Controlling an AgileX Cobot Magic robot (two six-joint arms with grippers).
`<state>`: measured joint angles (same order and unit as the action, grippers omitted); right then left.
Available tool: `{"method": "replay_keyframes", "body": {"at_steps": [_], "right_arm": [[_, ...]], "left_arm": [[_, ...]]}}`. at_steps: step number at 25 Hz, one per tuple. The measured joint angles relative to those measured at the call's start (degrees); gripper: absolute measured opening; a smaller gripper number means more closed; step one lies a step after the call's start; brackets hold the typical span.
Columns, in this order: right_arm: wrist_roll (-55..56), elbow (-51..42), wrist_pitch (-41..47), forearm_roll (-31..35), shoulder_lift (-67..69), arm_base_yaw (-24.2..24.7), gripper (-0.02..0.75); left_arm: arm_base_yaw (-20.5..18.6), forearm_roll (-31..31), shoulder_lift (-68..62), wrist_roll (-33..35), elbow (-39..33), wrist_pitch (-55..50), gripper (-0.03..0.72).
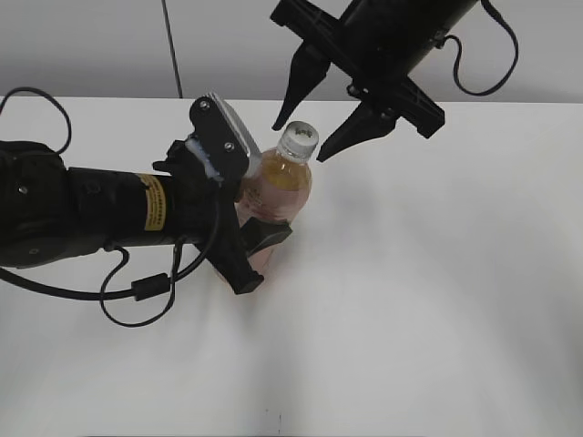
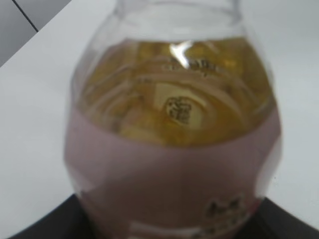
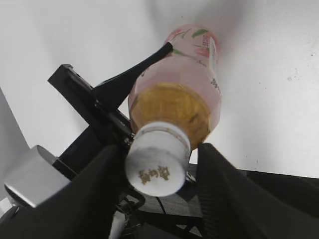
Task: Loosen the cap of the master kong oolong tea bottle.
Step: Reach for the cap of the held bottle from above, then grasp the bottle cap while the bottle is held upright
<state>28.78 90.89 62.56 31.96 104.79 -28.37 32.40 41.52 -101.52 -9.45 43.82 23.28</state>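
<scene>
The master kong oolong tea bottle (image 1: pixel 281 187) is held tilted, its cap leaning to the right, amber tea above a pale pink label. My left gripper (image 1: pixel 260 232) is shut on its labelled body; the left wrist view shows the bottle (image 2: pixel 174 149) filling the frame between the dark fingers. The white cap (image 1: pixel 298 141) is on the bottle's neck. My right gripper (image 1: pixel 305 138) is open, one finger on each side of the cap, not touching. In the right wrist view the cap (image 3: pixel 158 159) sits between the spread fingers (image 3: pixel 159 199), above the bottle (image 3: pixel 184 84).
The white table (image 1: pixel 437 273) spreads to the right and front of the bottle. A grey wall runs behind the table's far edge. Black cables hang from both arms.
</scene>
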Motion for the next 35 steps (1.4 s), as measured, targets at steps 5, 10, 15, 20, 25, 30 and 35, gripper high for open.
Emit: {"method": "replay_keyframes", "body": {"at_steps": [5,10,15,20,25,30,35], "right_arm": [[-0.2,0.0,0.0,0.0,0.2,0.0,0.289],[-4.4,0.0,0.0,-0.4,0.2,0.0,0.278],[-17.3,0.0,0.0,-1.0,0.2,0.0,0.278],[-41.4,0.0,0.4,-1.4,0.2,0.0,0.278],[-69.2,0.0,0.6,-1.5,0.2,0.0,0.278],[-95.2,0.1,0.2,-1.3,0.2,0.0,0.278],[-118.9,0.2,-1.4,-0.4,0.2,0.0,0.273]], "left_arm": [[0.0,0.0,0.0,0.1,0.0,0.0,0.395],[0.0,0.0,0.0,0.1,0.0,-0.2,0.395],[0.0,0.2,0.0,0.1,0.0,-0.2,0.395],[0.0,0.4,0.0,0.2,0.0,-0.2,0.395],[0.1,0.5,0.0,0.3,0.0,-0.2,0.395],[0.1,0.5,0.0,0.3,0.0,0.6,0.395],[-0.1,-0.3,-0.2,0.0,0.0,1.1,0.395]]}}
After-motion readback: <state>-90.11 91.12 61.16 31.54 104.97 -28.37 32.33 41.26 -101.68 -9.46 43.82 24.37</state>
